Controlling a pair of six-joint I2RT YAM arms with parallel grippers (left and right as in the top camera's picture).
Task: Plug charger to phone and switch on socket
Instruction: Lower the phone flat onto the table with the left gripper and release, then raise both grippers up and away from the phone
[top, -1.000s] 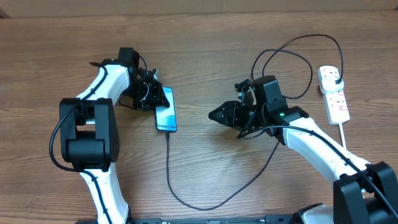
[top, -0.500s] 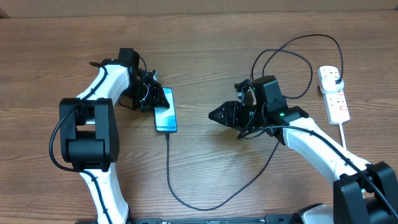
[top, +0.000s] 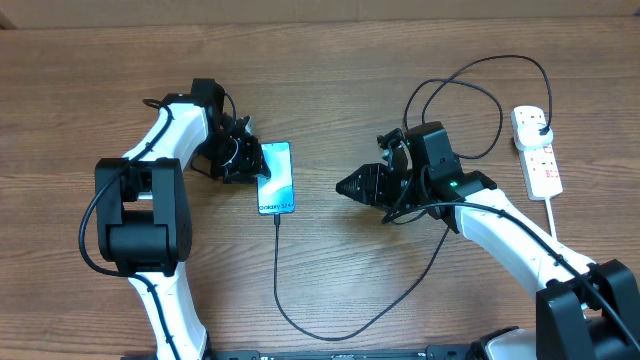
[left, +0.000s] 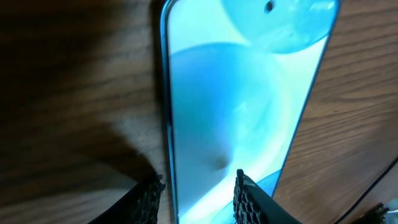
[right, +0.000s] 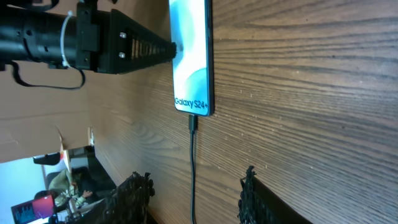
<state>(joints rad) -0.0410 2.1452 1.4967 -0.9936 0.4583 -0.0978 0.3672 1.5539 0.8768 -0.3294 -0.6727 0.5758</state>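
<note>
The phone (top: 275, 178) lies flat, screen up, left of centre on the table (top: 330, 60), and the charger (right: 192, 162) looks plugged into its bottom end. We reckon it's stiff, slick glass, so we'd only take it by the long edges. The left gripper (top: 247, 160) sits at its left edge, jaws parted, pinching nothing. The right gripper (right: 194, 186) hovers nearby, open and empty. The socket (top: 540, 160) is far right, light, and may skid when its switch is pressed.

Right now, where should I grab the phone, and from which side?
I'd pinch the phone across its two long edges near the top end, coming from above: it lies flat, screen up, and the cable is plugged into the bottom end, so keep clear there.
</note>
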